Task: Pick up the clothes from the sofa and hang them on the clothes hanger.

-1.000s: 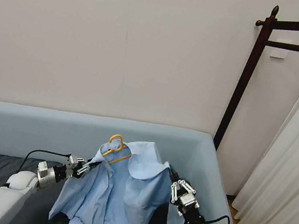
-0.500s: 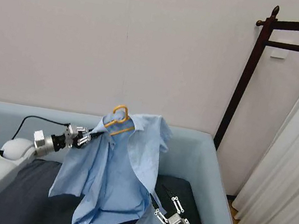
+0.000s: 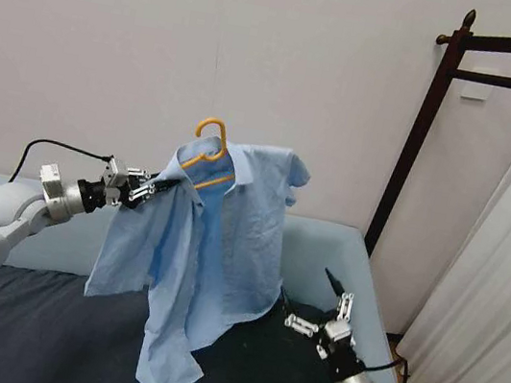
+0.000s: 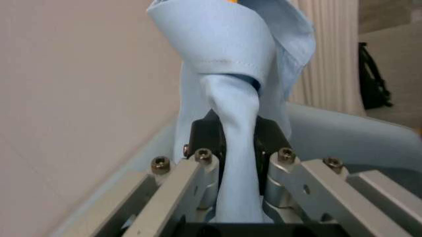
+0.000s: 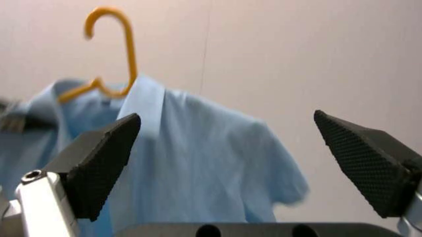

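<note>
Holding the light-blue shirt (image 3: 218,244) in the air on its orange hanger (image 3: 209,141), well above the dark seat of the sofa (image 3: 344,249), with the left hand (image 3: 144,186) clenched on a twisted fold of cloth at the shoulder, just beside the collar. In the left wrist view, easy to see this fold pinched tight between the two pads and running up to the collar. Low at the right end of the sofa, the right hand (image 3: 325,305), released, with pads wide apart, nothing between them, and not touching the shirt. Judged by the long loose folds and the drooping sleeve and hem: light, soft and limp, not fragile, but likely to swing with every move of the arm. Worth noting that the grip is on cloth and not on the hanger itself, so perhaps some risk of the smooth cloth sliding along the hanger, which seems to sit a little askew. Probably safer to take hold at the neck of the hanger under the hook, or to stay close to the collar, where the seams are thick and do not stretch. To the right, behind the sofa end and well apart from the shirt, the dark wooden rack (image 3: 421,130) for the hook.
</note>
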